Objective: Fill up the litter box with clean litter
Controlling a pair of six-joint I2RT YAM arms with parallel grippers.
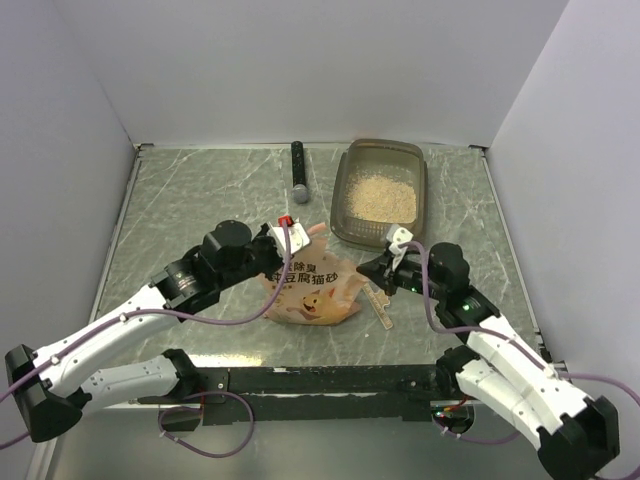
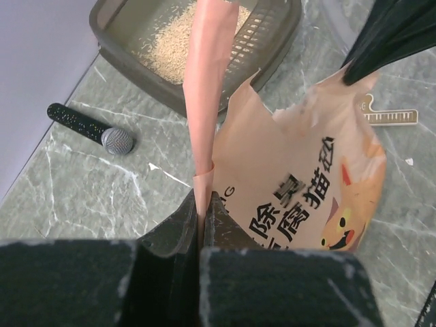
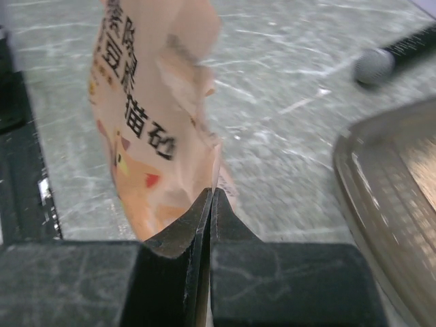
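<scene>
White walls [image 1: 300, 60] box in a green-grey marbled table [image 1: 180, 210]. At the back, just right of centre, sits the litter box [image 1: 349, 190], clean litter [image 1: 382, 196] heaped inside. Orange-pink pouch [image 1: 310, 292] mid-table; left tool [image 2: 203, 219] and right tool [image 3: 210, 212] each clamped tight on its edges. Black microphone [image 1: 298, 172] beside box.

Light: bright, even, from above
Shadows: soft, faint
Blur: right wrist view smeared; microphone [image 3: 373, 66] unfocused
</scene>
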